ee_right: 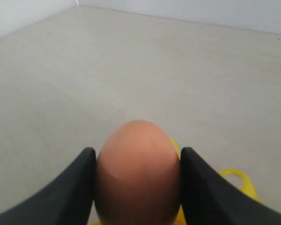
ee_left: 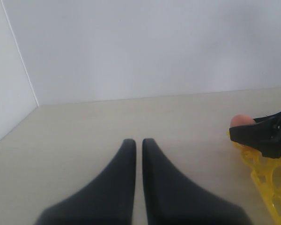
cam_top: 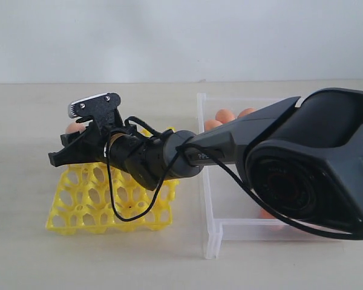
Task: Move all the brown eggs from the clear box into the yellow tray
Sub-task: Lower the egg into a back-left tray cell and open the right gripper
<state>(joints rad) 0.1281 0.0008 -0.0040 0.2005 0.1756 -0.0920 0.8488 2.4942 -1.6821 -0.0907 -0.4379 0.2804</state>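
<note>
My right gripper (ee_right: pixel 138 151) is shut on one brown egg (ee_right: pixel 138 173), with a black finger pressed on each side of it. In the exterior view this gripper (cam_top: pixel 72 144) reaches across to the far left corner of the yellow tray (cam_top: pixel 85 205) and holds the egg (cam_top: pixel 74 127) just above it. The tray cups that show are bare. Three more brown eggs (cam_top: pixel 225 115) lie at the far end of the clear box (cam_top: pixel 213 232), and another (cam_top: pixel 266 213) peeks out under the arm. My left gripper (ee_left: pixel 139 141) is shut on nothing above bare table.
The right arm's big dark body (cam_top: pixel 314 163) hides most of the clear box. From the left wrist view the held egg (ee_left: pixel 242 121) and the tray's edge (ee_left: pixel 267 173) show at the right. A pale wall stands behind the beige table (cam_top: pixel 24 254).
</note>
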